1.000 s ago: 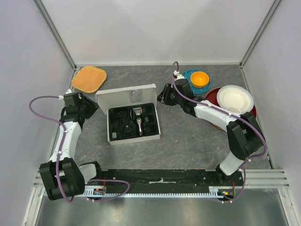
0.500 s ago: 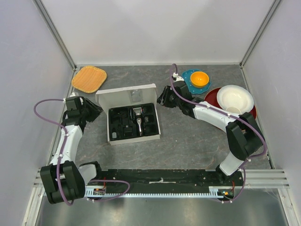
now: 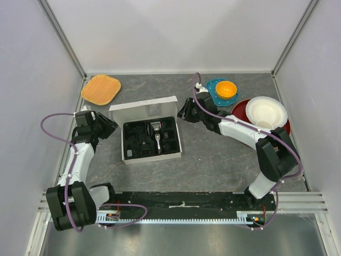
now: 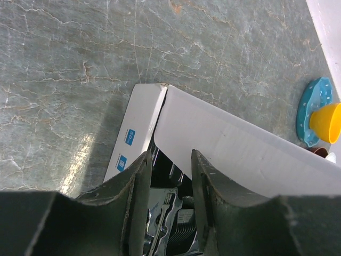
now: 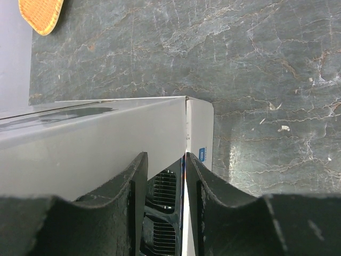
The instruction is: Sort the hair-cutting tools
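The white box (image 3: 144, 109) stands open left of centre, its lid raised at the back. Its black tray holds the black-and-silver clipper (image 3: 156, 132) and black comb guards (image 3: 169, 136). My left gripper (image 3: 109, 127) is open at the box's left end; in the left wrist view (image 4: 168, 157) its jaws frame the box corner (image 4: 133, 133) and bagged comb parts (image 4: 181, 234). My right gripper (image 3: 184, 109) is open at the box's back right corner; in the right wrist view (image 5: 164, 157) its jaws straddle the tray's edge, with comb guards (image 5: 162, 213) between them. Brush and cable are not discernible.
An orange woven mat (image 3: 100, 89) lies at the back left. A teal dish with a yellow cup (image 3: 226, 89) sits at the back right, next to a red plate holding a white bowl (image 3: 266, 112). Enclosure walls stand on three sides.
My left arm has swung down and right, bringing its gripper closer to the box's left end. The right arm has barely moved.
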### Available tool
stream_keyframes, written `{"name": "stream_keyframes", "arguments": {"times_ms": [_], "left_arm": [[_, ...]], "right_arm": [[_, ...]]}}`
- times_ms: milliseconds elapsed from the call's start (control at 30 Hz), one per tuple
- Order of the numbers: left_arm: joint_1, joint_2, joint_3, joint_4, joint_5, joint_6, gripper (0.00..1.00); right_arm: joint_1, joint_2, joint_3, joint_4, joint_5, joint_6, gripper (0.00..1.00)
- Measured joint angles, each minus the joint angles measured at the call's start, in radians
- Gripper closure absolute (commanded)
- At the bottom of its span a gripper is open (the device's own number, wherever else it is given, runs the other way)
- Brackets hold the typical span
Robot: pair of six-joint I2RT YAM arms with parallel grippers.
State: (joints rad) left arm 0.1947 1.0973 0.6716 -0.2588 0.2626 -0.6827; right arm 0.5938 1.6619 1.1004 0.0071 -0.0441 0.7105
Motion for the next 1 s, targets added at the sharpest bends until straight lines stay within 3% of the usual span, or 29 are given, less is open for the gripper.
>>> {"name": "stream_keyframes", "arguments": {"times_ms": [1000], "left_arm": [[0.0,-0.005,-0.051,0.007,-0.018,-0.001,0.6]], "right_arm": [[0.01,0.003,-0.04,0.023,-0.026,-0.001,0.6]]}}
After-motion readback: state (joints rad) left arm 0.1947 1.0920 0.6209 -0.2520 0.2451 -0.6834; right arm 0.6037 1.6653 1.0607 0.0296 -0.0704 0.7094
